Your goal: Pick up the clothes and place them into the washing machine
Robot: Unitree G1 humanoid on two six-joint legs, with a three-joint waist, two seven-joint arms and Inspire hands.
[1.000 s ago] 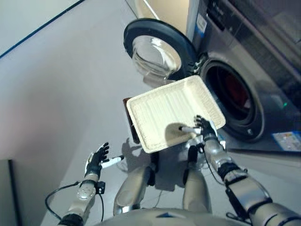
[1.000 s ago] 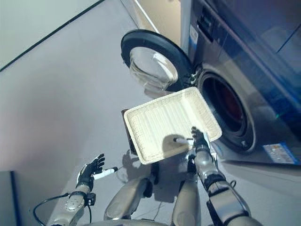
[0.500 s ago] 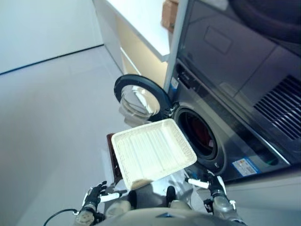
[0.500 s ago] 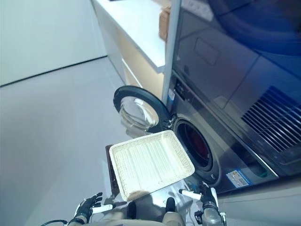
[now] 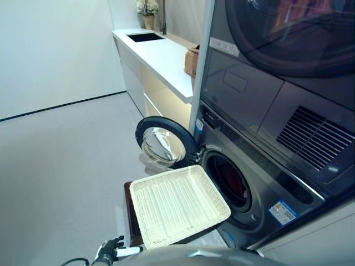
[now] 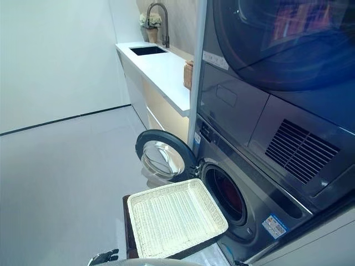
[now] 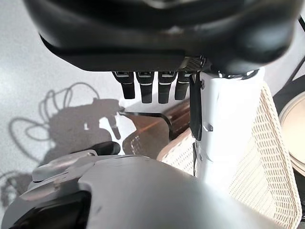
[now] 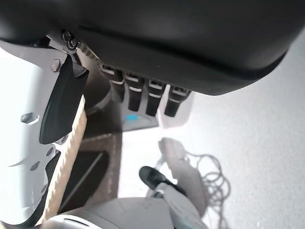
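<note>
The shallow wicker basket (image 5: 177, 205) rests empty on the low dark brown box (image 5: 130, 213) in front of the washing machine (image 5: 260, 194). The machine's round door (image 5: 163, 145) stands open to the left. Something reddish shows deep in the drum (image 5: 232, 184). My left hand (image 5: 111, 252) hangs low to the left of the box, open and holding nothing; its fingers (image 7: 147, 88) are straight in the left wrist view, with the basket (image 7: 267, 162) past the thumb. My right hand (image 8: 143, 98) is open and empty, with the basket's rim (image 8: 71, 148) beside its thumb.
A dryer (image 5: 277, 44) is stacked above the washing machine. A long white counter (image 5: 161, 52) with a sink (image 5: 144, 37) runs along the wall behind the open door, with a brown box (image 5: 192, 60) on it. Bare grey floor (image 5: 61, 160) lies to the left.
The camera has tilted up, so the whole picture has shifted. My right hand, which touched the basket's near corner, has moved and risen a little. The basket has stayed put.
</note>
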